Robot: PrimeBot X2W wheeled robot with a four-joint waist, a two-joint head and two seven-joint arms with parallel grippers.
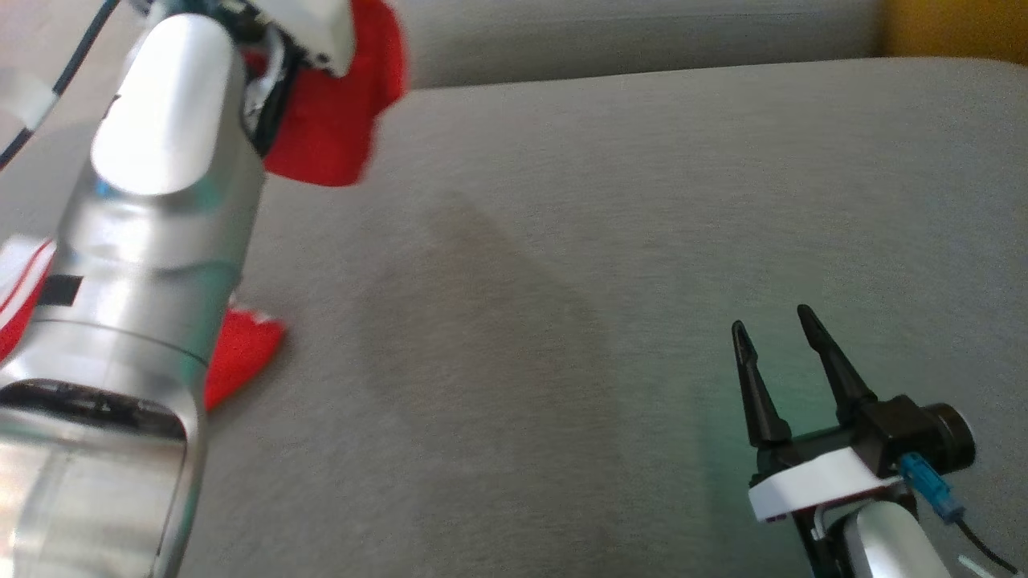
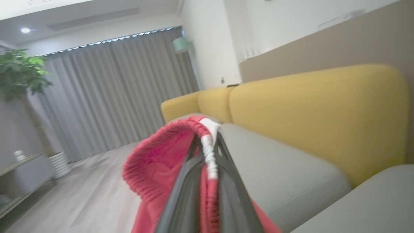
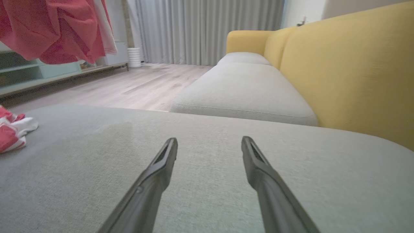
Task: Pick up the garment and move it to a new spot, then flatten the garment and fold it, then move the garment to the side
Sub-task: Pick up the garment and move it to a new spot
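One pale left arm (image 1: 152, 241) fills the left of the head view and hides most of its own hand. In the left wrist view the left hand (image 2: 208, 137) is closed, its two dark fingers (image 2: 184, 181) pinching the ribbed red-and-white edge of the garment (image 2: 155, 161), which is lifted off the sofa. In the head view, red cloth bunches by the wrist at the top and a second red patch (image 1: 241, 353) lies on the grey seat cushion (image 1: 562, 281) below. The arm hides whether the two join. The picture is blurred there.

One right hand (image 1: 771, 321) sits low at the right over bare cushion, well apart from the cloth, its two fingers spread and empty. Its wrist view shows three grey seat cushions in a row and a yellow backrest (image 3: 349, 64) at the right, cut off by the frame.
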